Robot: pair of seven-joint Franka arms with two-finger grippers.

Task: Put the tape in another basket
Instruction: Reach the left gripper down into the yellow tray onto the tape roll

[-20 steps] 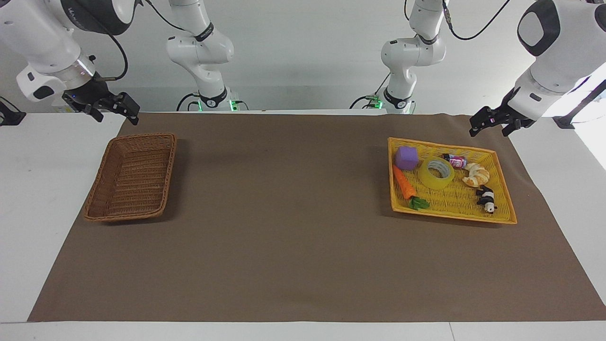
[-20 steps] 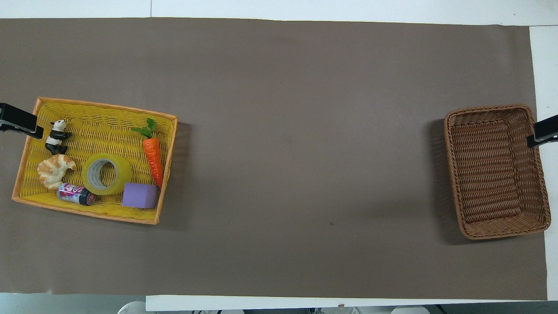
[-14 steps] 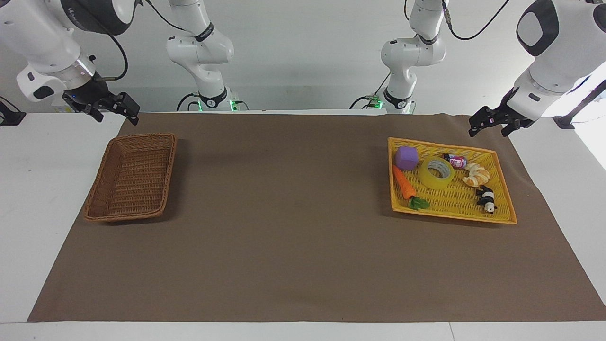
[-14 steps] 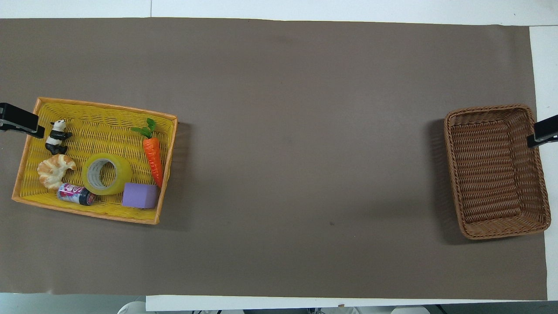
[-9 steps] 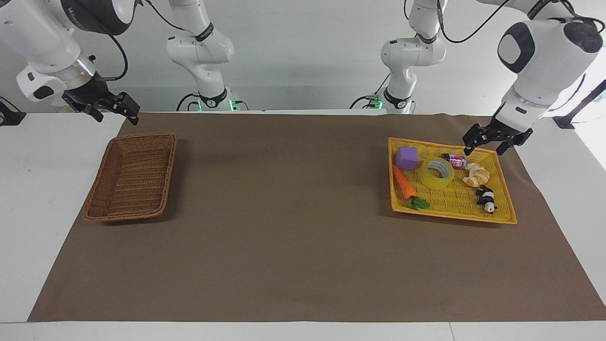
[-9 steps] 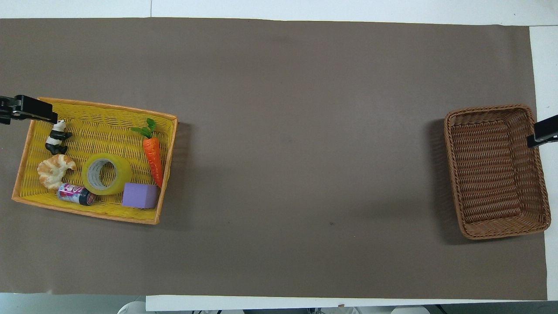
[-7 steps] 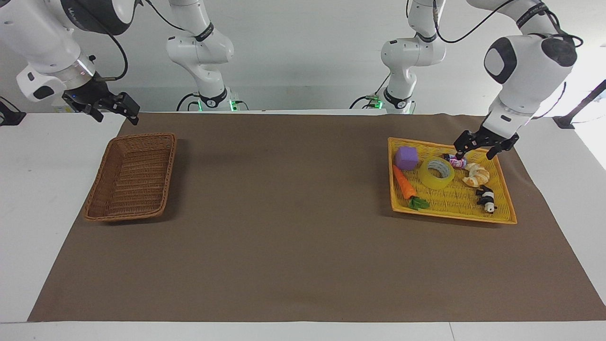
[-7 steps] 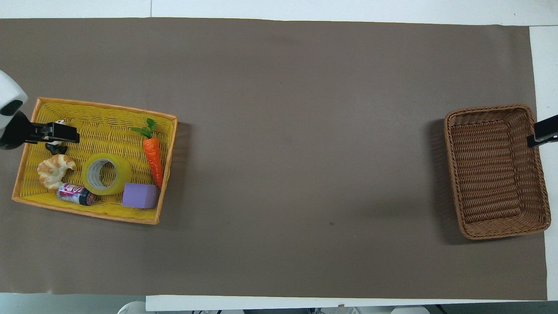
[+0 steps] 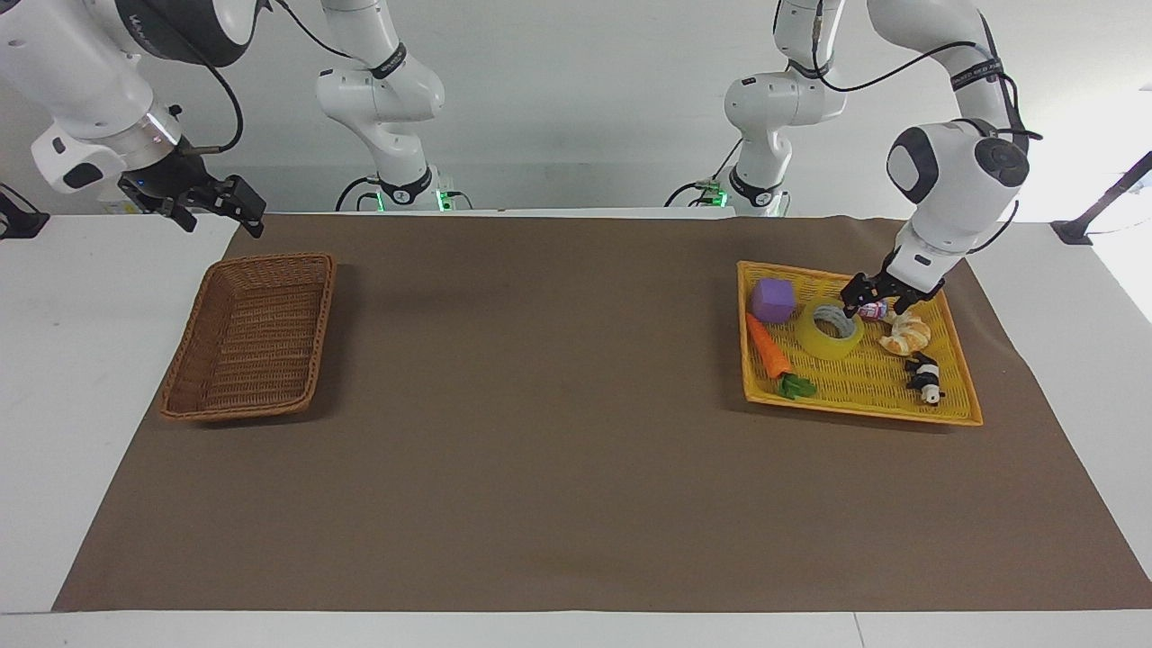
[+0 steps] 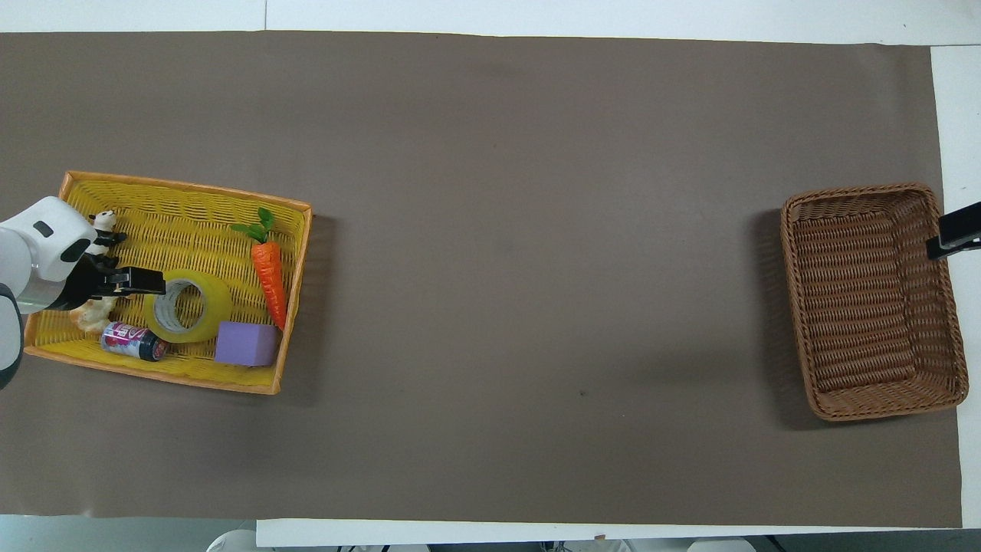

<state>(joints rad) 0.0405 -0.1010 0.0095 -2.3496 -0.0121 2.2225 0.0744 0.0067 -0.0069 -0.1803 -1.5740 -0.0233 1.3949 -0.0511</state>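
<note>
- My left end effector (image 9: 875, 300) (image 10: 142, 282) is coming down above the yellow tray (image 9: 855, 409) (image 10: 184, 188), right of centre in the facing view. Its fingers are spread and it grasps nothing.
- One fingertip lines up with the rim of the tape (image 9: 814, 340) (image 10: 216, 303), on the side toward the croissant (image 9: 907, 335) (image 10: 90, 316). I can't tell how far above it is or whether it touches.
- The small can (image 9: 871, 311) (image 10: 132, 341) lies right under the end effector in the facing view, between the tape and the croissant.
- The tape lies flat in the tray, hole up, about mid-tray. That puts it at the middle left of the overhead view.
- Purple cube (image 9: 773, 299) (image 10: 245, 343) is just beside the tape. Carrot (image 9: 767, 346) (image 10: 270, 280) lies along the tray wall that faces the worktop's middle.
- Panda figure (image 9: 925, 378) (image 10: 103, 222) is in the tray's lower right corner in the facing view, apart from the tape.
- The brown basket (image 9: 270, 257) (image 10: 858, 192) is at the left of the facing view, well apart from the tray. Nothing is in it.
- My right end effector (image 9: 214, 205) (image 10: 954, 230) waits in the air at the upper left of the facing view, off the basket's upper corner. Its fingers are spread and it holds nothing.
- Both containers sit on the brown mat (image 9: 540, 405) that covers the worktop.
</note>
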